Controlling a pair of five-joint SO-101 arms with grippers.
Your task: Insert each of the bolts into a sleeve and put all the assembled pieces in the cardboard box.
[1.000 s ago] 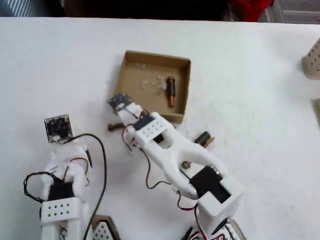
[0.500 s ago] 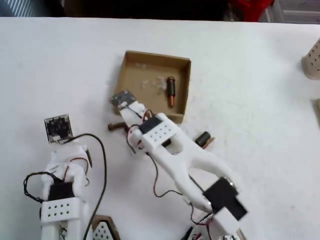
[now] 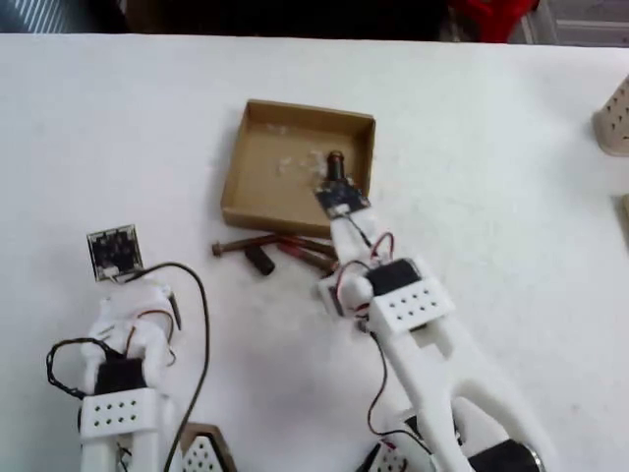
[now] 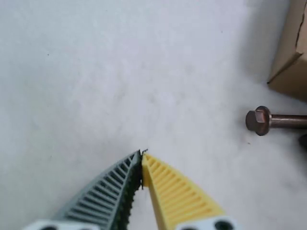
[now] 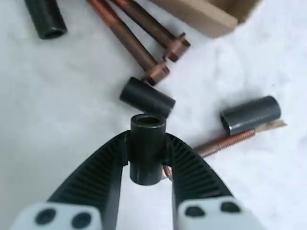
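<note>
I see the cardboard box [image 3: 234,192] at mid-table, one assembled piece [image 3: 334,163] inside by its right wall. The bolts [image 3: 246,244] lie just in front of the box, with a loose sleeve [image 3: 259,261] just before them. At their right end, my right gripper [image 5: 147,140] has a second sleeve [image 5: 146,165] between its fingers.

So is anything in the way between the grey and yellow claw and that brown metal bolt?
Nothing visible. Only bare white table lies between the shut grey-and-yellow left gripper and the brown metal bolt, which lies on its side with its head towards the gripper.
</note>
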